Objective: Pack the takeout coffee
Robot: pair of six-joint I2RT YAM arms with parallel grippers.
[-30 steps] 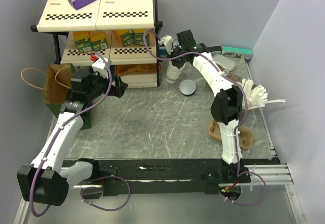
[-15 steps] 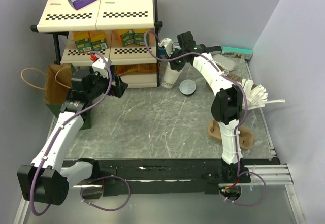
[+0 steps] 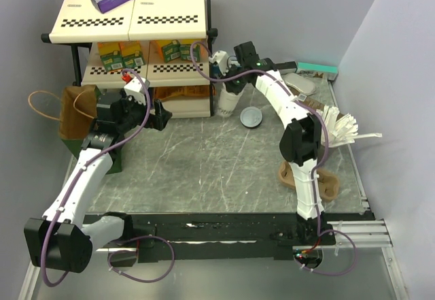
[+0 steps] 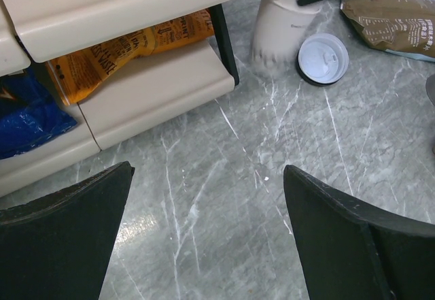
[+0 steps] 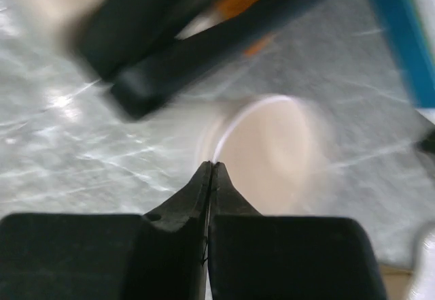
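A white paper takeout coffee cup (image 3: 229, 101) stands by the shelf's lower right corner, next to the black post. My right gripper (image 3: 235, 77) is above it, shut on the cup's rim. In the right wrist view the closed tips (image 5: 211, 166) pinch the thin rim, and the tan inside of the cup (image 5: 272, 150) is blurred with motion. The left wrist view shows the cup (image 4: 280, 31) at the top, its base blurred just above the table. My left gripper (image 3: 163, 118) hangs open over bare marble (image 4: 207, 171), holding nothing.
A white lid in a dark ring (image 3: 251, 118) lies right of the cup. The three-tier shelf (image 3: 136, 41) holds orange packets. A brown paper bag (image 3: 75, 113) stands at the left, a tumbler of white sticks (image 3: 338, 126) at the right, and a brown pulp tray (image 3: 327, 186) near the right arm.
My right gripper has carried the cup a little to the left, toward the shelf post. The left arm has barely moved.
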